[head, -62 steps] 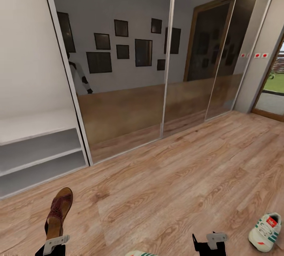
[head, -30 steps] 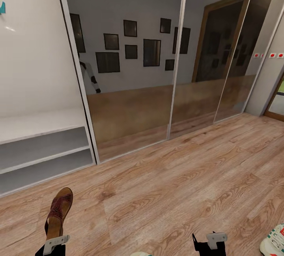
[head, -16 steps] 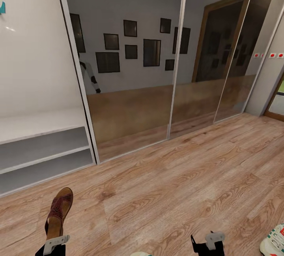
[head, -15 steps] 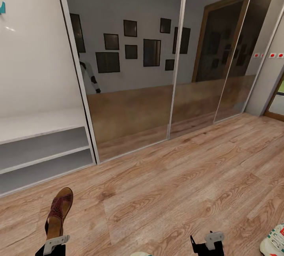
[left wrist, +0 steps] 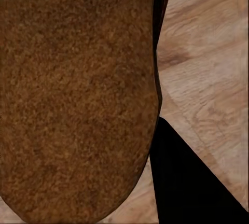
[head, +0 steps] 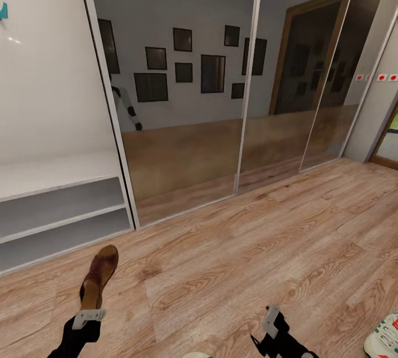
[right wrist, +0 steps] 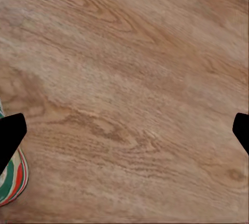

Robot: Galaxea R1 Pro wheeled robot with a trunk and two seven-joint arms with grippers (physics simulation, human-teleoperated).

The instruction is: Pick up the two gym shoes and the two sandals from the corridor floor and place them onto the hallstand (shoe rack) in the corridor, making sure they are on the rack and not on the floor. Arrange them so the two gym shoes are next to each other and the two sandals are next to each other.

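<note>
My left gripper (head: pixel 88 315) is shut on the heel end of one brown sandal (head: pixel 100 277), which points toward the pale grey hallstand (head: pixel 55 174) at the left. In the left wrist view the sandal's brown insole (left wrist: pixel 78 94) is close up, beside one black finger (left wrist: pixel 189 182). The right gripper (head: pixel 270 320) hangs open and empty low over the corridor floor (head: pixel 237 258); its fingertips (right wrist: pixel 10 133) stand wide apart over bare planks. One gym shoe (head: pixel 385 338) lies at the bottom right edge. Another gym shoe's toe (head: pixel 196 354) peeks in at the bottom edge, and its striped side (right wrist: pixel 11 185) shows by the right gripper.
Tall mirrored sliding doors (head: pixel 188 98) run along the wall behind the floor, right of the hallstand. A doorway (head: pixel 387 148) opens at the far right. Open wood floor stretches between the grippers and the mirrors.
The left gripper has lifted and swung the sandal forward and to the right. The right gripper has shifted left and tilted. The view has held still for the last second.
</note>
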